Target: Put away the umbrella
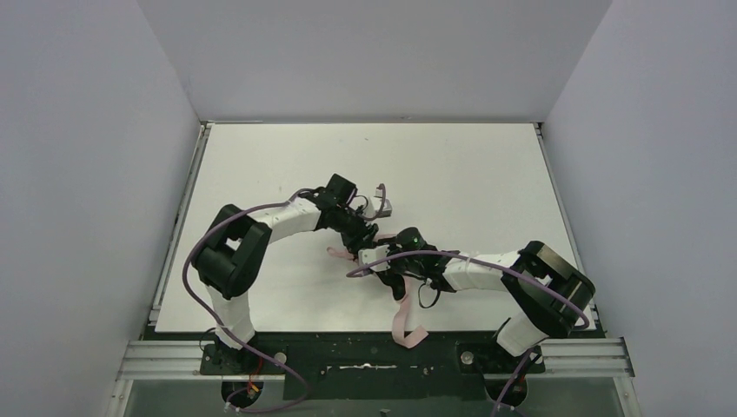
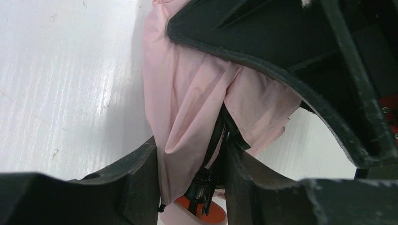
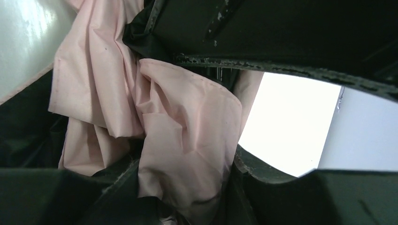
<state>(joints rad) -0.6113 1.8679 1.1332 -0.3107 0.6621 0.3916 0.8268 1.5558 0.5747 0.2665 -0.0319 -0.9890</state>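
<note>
Left pincer [image 2: 190, 150]: closed on the umbrella [image 2: 187, 93], with pink fabric and the black shaft [image 2: 206, 173] pinched between its fingers.
Right pincer [image 3: 185, 164]: clamped on bunched pink fabric.
Umbrella: collapsed, mid-worktop [image 1: 452, 174], held between both pincers; cannot tell whether it is resting or lifted.
Strap [image 1: 402, 317]: trails toward the near edge.

Table [image 1: 452, 165]: white, rectangular, smooth; faint scuff marks in left wrist view. Pale walls [image 1: 96, 174] border it at 9, 12 and 3 o'clock; black base plate [image 1: 348, 352] runs along 6 o'clock edge.
Umbrella [image 1: 341, 254]: pale pink, fabric bunched on tabletop just 6 o'clock of centre.
Strap [image 1: 402, 317]: trails from umbrella toward 6 o'clock; end lies past table edge, on base plate.
</note>
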